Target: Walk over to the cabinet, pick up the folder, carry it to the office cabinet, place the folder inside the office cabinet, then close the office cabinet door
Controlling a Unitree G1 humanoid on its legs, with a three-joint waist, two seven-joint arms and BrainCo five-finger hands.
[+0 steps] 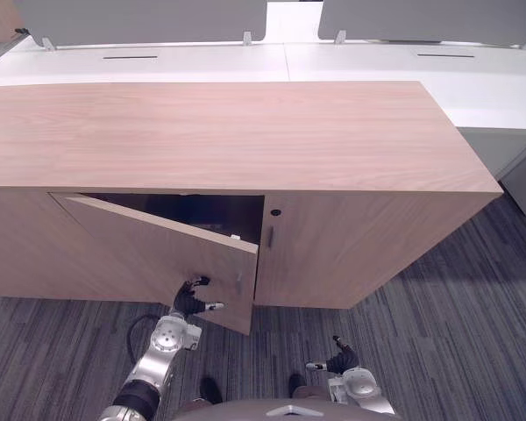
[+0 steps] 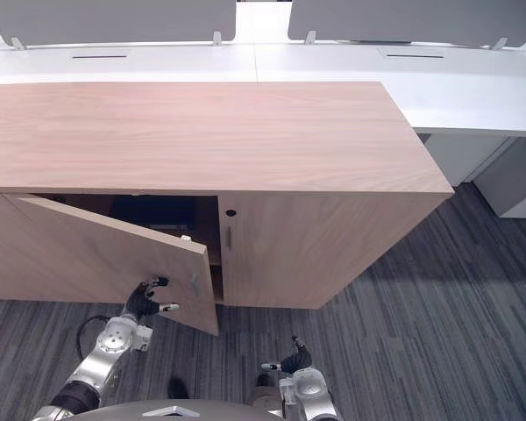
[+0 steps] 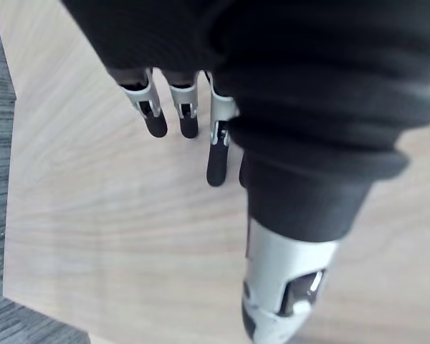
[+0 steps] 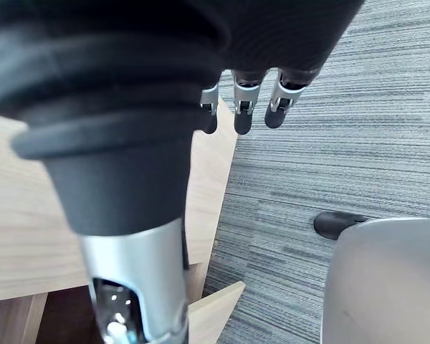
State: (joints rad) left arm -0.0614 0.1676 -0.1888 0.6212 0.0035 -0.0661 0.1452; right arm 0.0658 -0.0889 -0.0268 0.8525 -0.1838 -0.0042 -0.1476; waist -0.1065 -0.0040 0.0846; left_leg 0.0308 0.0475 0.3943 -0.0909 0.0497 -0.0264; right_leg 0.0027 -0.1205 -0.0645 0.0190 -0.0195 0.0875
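The wooden office cabinet (image 1: 245, 132) stands in front of me with its left door (image 1: 149, 254) swung partly out. My left hand (image 1: 191, 303) rests against the door's outer face, low down beside the small door handle (image 1: 239, 282). Its fingers (image 3: 186, 115) are straight, with the tips at the wood (image 3: 93, 215). Inside the gap a dark shape (image 2: 153, 210) lies in shadow; I cannot tell whether it is the folder. My right hand (image 1: 342, 358) hangs low over the carpet with relaxed fingers (image 4: 244, 107), holding nothing.
The cabinet's right door (image 1: 359, 246) is closed, with a keyhole (image 1: 275, 212) and a handle (image 1: 269, 237). White desks (image 1: 377, 61) with grey screens (image 1: 140, 17) stand behind the cabinet. Striped grey carpet (image 1: 456, 333) covers the floor.
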